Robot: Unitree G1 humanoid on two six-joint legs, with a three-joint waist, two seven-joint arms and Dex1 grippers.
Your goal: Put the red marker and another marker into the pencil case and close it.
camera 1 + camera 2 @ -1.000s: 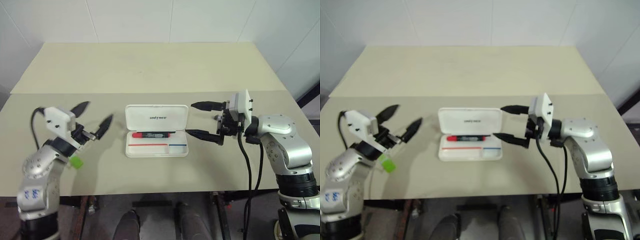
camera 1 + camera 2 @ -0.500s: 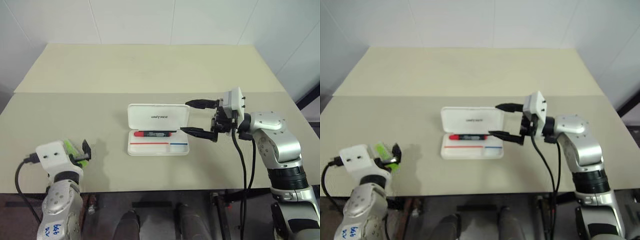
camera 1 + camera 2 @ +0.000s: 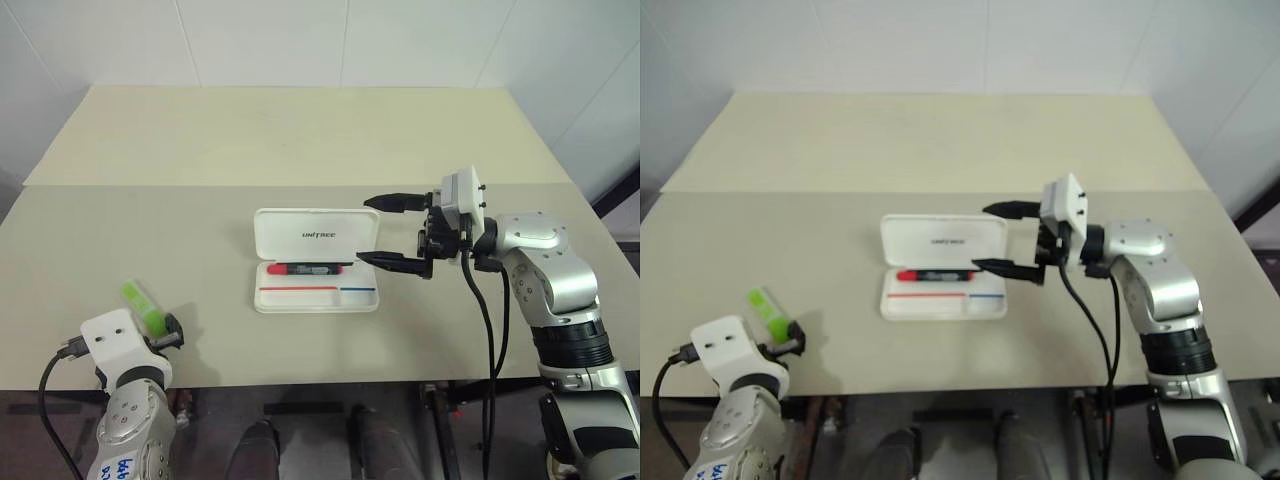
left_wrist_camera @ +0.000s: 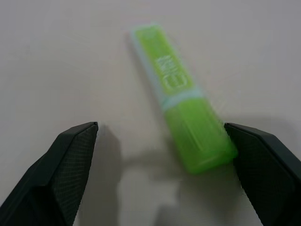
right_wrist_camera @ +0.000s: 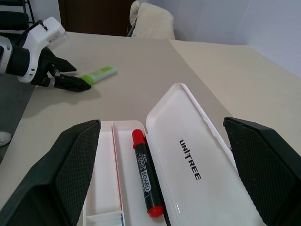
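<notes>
The white pencil case (image 3: pixel 316 236) lies open mid-table, its "UNITREE" lid folded back. The red marker (image 3: pixel 308 268), black-barrelled with a red cap, lies in the tray. The other marker, a chunky green highlighter (image 3: pixel 143 305), rests on the table near the front left edge. My left gripper (image 4: pixel 161 127) is open and low over the table just behind it; the highlighter (image 4: pixel 181 106) lies ahead, its near end close to one finger (image 4: pixel 268 165). My right gripper (image 3: pixel 365 231) is open, level, with its fingertips either side of the case's right end and nothing between them.
A seam (image 3: pixel 200 186) runs across the table behind the case, with bare tabletop beyond it up to the white wall. The table's front edge (image 3: pixel 300 383) is close to my left gripper. A black cable (image 3: pixel 490 330) hangs from my right wrist.
My left arm has dropped and pulled back toward the front left edge, and its gripper now points low at the highlighter, which it used to partly cover. The right gripper has moved a little to the left.
</notes>
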